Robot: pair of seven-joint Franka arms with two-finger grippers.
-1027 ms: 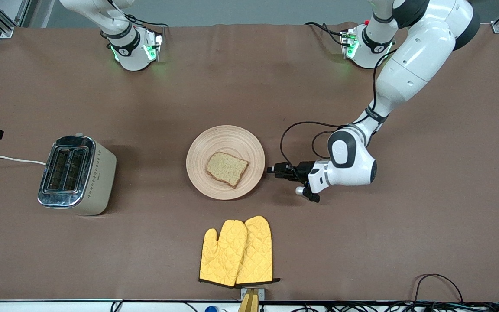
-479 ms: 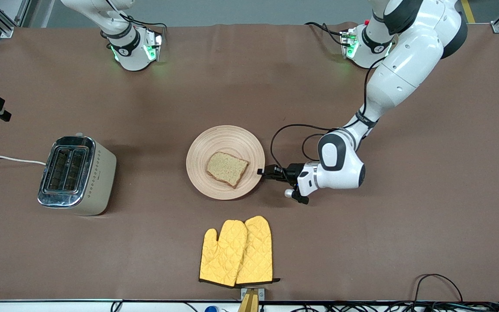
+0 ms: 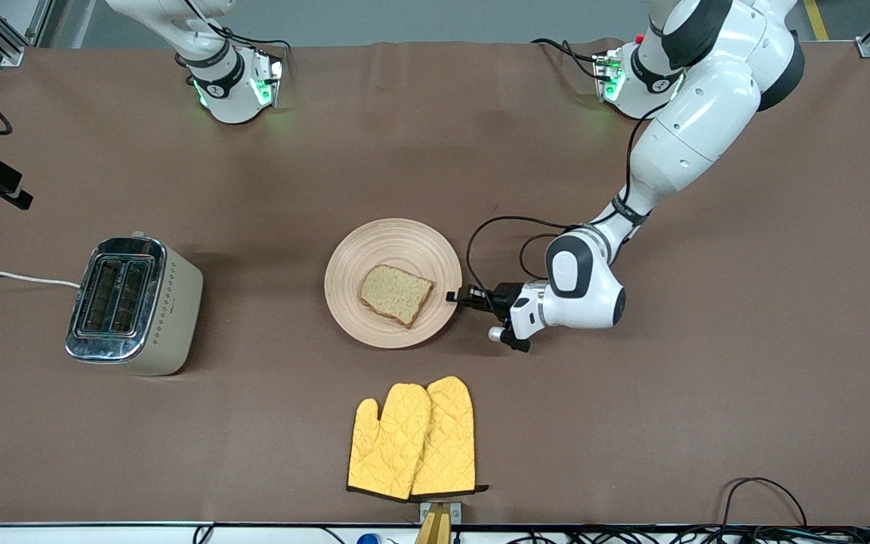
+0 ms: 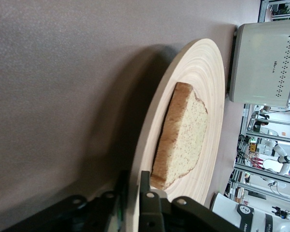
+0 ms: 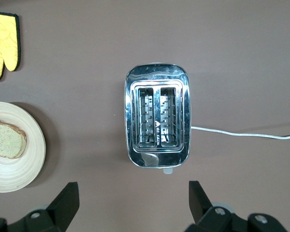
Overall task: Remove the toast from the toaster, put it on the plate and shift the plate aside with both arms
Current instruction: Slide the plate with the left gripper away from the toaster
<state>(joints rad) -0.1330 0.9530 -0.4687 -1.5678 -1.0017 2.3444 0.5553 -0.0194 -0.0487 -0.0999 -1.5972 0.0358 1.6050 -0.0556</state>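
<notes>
On the brown table [image 3: 745, 393], near its middle, sits the round pale beige wooden plate [image 3: 352, 257] with concentric ring grooves. The slice of brown wholegrain toast [image 3: 396, 294] lies flat on it, about in the middle of the plate. The left gripper [image 3: 453, 297] is low at the plate's rim on the side facing the left arm's end of the table. In the left wrist view its two black fingers [image 4: 150, 203] straddle the rim's edge with a narrow gap between them, one above the plate and one below; whether they are pressing the wood cannot be told.

The right gripper [image 5: 133, 205] hangs high over the cream and chrome two-slot toaster [image 3: 133, 302], its fingers spread wide apart with nothing between them. That toaster stands toward the right arm's end of the table, well apart from the plate, with a white cord [image 3: 12, 277] running off the table's edge. A pair of yellow quilted oven mitts [image 3: 412, 438] lies nearer the front camera than the plate.
</notes>
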